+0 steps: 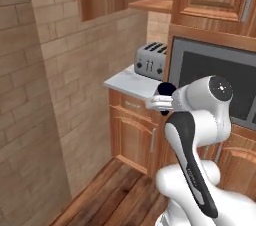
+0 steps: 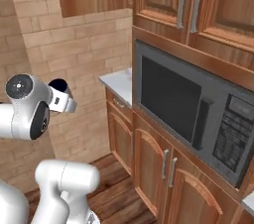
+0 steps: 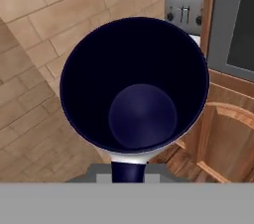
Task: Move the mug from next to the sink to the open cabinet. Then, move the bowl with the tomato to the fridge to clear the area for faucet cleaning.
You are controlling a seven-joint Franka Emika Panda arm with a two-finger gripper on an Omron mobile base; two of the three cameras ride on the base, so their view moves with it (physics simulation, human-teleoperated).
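One slip and the mug (image 3: 134, 89), clamped in the gripper (image 3: 129, 171) by its handle, could tip and drop on route to the open cabinet (image 1: 150, 4).

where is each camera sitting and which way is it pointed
Left base view: behind the arm on its left, facing a toaster on a corner counter.
Right base view: behind the arm on its right, facing a microwave over wooden cabinets.
Hand view: on the hand, looking into the dark mug that the gripper holds.
Shared: left base and hand views both show the toaster and mug.
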